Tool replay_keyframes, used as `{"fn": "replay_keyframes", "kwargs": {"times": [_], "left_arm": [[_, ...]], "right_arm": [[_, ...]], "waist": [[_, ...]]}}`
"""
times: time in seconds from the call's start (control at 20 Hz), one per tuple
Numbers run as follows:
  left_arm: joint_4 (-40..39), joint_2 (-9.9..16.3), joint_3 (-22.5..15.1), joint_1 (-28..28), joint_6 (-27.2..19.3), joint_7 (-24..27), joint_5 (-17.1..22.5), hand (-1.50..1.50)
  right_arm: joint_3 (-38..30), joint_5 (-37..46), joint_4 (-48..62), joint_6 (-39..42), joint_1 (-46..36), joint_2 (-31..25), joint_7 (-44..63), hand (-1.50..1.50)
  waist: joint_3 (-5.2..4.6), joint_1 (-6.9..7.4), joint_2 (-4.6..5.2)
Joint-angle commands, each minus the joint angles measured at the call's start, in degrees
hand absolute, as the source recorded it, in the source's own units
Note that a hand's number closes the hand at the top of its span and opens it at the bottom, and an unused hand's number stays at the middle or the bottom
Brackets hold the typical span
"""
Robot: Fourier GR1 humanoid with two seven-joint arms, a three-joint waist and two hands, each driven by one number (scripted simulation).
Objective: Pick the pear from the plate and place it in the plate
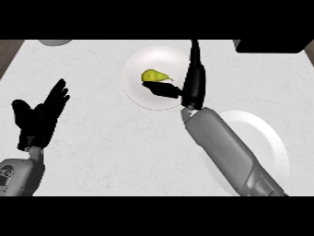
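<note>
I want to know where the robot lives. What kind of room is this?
Probably a kitchen. There is a pale counter with two white plates: the far plate has a yellow-green pear on it, and the near plate lies partly under the right forearm. The right hand is at the pear.

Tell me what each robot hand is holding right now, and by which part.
Nothing is held. The right robot hand reaches beside the pear on the far plate, its thumb just under it, not closed. The left robot hand rests open.
</note>
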State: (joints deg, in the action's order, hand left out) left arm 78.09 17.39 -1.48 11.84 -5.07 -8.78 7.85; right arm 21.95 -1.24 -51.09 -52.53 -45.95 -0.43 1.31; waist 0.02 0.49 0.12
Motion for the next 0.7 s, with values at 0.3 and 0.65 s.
{"fn": "replay_keyframes", "kwargs": {"times": [0.3,0.65], "left_arm": [[2.9,-2.26,1.32,-2.76,0.77,-0.91,-2.2,0.0],[1.29,-4.9,1.28,-2.7,0.99,0.82,-3.9,0.0]], "right_arm": [[-3.33,5.54,-8.36,4.96,10.09,-3.85,-0.16,-1.5],[-5.87,7.39,-9.93,9.03,14.76,-4.6,0.46,-1.5]], "waist": [[-0.03,-0.61,-0.21],[-0.03,-0.6,-0.17]]}}
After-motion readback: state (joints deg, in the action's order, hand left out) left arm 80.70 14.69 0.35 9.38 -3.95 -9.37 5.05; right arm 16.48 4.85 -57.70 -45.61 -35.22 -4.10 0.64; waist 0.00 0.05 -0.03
